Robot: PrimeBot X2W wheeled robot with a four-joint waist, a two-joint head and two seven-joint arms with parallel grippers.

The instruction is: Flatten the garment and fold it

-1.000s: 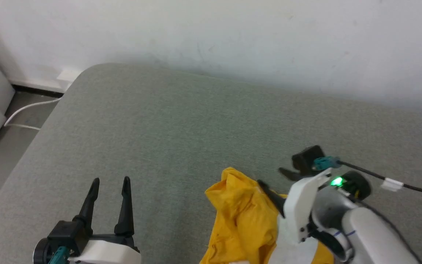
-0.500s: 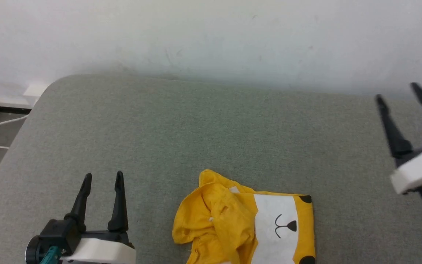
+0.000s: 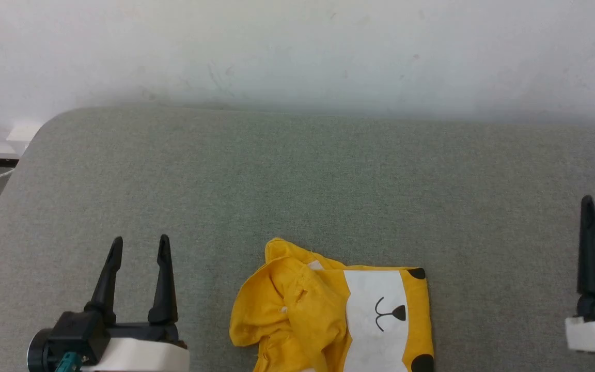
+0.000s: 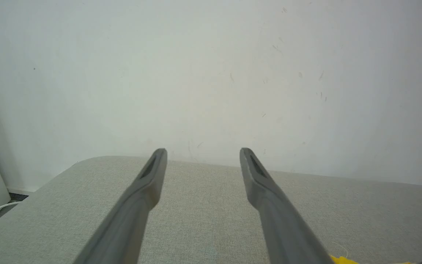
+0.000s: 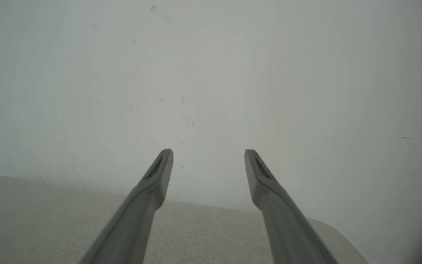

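1. You had the garment [image 3: 328, 320] lying bunched on the grey cushion [image 3: 297, 181], low in the head view and between the two arms. Its bottom part ran out of that view.
2. Its left half was a rumpled heap of folds. Its right half lay flatter, with the white print [image 3: 375, 315] face up.
3. Your left gripper [image 3: 140, 240] was spread wide and empty, hovering beside the garment on its left without touching it.
4. Your right gripper [image 5: 208, 152] was spread wide and empty as well. It sat well apart from the cloth, on the far right.
5. If you had pinched into the crumpled left heap, you would likely have caught several layers at once. The shirt would then have lifted as a lump instead of opening out.
6. The cloth looked thin and the cushion soft. Fingertips coming down too shallow could have slid over the fabric, and too deep could have dug into the upholstery.
7. A pull from one side alone would probably have dragged the whole garment across the cushion rather than flattening it, because nothing pinned the other side.
8. You could not see how the hidden lower part lay, so a grasp chosen there would have been a guess.
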